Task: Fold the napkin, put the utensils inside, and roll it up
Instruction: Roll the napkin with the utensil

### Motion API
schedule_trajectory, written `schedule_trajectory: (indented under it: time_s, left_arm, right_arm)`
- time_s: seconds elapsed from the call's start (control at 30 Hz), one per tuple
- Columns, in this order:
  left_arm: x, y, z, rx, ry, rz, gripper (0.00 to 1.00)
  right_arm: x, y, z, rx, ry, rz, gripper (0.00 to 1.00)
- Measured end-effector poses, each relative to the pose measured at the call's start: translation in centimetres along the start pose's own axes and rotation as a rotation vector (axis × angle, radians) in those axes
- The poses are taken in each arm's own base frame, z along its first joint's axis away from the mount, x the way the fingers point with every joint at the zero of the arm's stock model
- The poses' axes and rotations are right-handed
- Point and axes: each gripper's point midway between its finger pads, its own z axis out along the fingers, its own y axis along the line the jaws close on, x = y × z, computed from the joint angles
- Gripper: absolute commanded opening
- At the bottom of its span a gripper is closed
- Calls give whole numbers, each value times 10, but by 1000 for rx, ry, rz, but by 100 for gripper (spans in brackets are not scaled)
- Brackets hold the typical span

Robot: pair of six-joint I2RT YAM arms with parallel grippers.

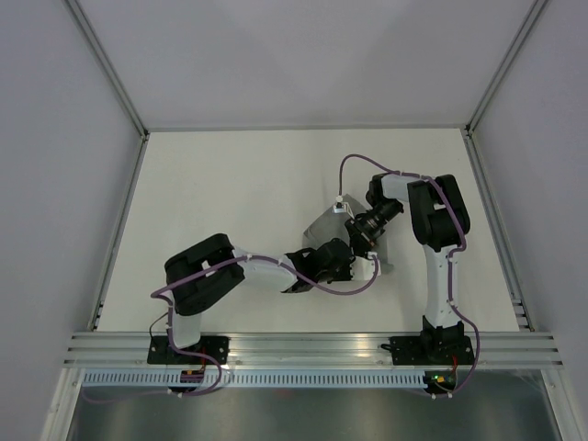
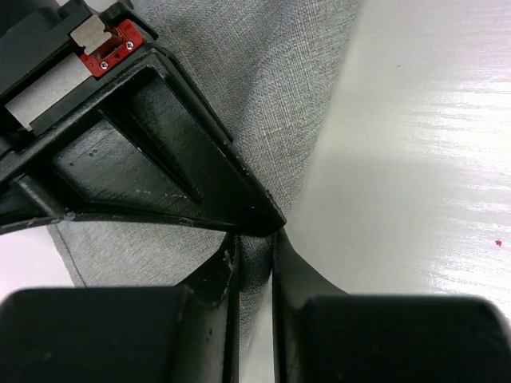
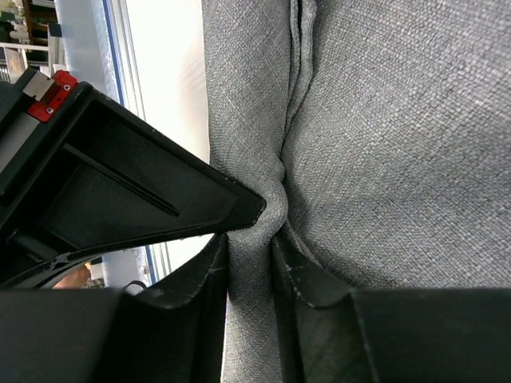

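The grey napkin (image 1: 323,227) lies bunched at the table's middle, mostly covered by both grippers, which meet over it. My left gripper (image 1: 335,260) comes in from the left. In the left wrist view it (image 2: 255,251) is shut on a thin edge of the napkin (image 2: 271,88), with the other gripper's black finger (image 2: 144,152) just above. My right gripper (image 1: 360,237) reaches down from the right. Its wrist view shows it (image 3: 251,239) partly open around a raised fold of the napkin (image 3: 383,144), beside the left gripper's finger (image 3: 136,191). The utensils are out of view.
White tabletop (image 1: 230,202) surrounds the napkin. Aluminium rails (image 1: 312,347) run along the near edge and both sides, with white walls behind. A tiny red speck (image 2: 498,242) sits on the table right of the napkin.
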Motion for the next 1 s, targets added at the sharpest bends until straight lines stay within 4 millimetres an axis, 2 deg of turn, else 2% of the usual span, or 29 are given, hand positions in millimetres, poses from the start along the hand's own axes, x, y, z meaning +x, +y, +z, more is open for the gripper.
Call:
schedule_trajectory:
  time_s: [0.03,0.13,0.23,0.43,0.63,0.83,1.0]
  left_arm:
    - [0,0,0,13,-1,-6,2]
    - [-2,0,2,52,-15,-29,2]
    - [-3,2,3,85,-39,-64,2]
    - [-3,4,4,134,-69,-121,2]
    - [-3,7,6,186,-87,-179,2]
    - [-3,12,9,287,-105,-280,2]
    - [-1,15,11,404,-116,-390,2]
  right_arm:
    - [0,0,-1,2,-1,1,42]
    - [0,4,-6,12,0,3,50]
    - [-1,5,-12,38,2,-17,54]
    - [-4,1,-30,95,-29,-65,55]
    - [-10,-2,-64,165,-123,-91,55]
    - [-17,4,-106,266,-243,-142,55]
    - [-11,14,-126,407,-320,-226,57]
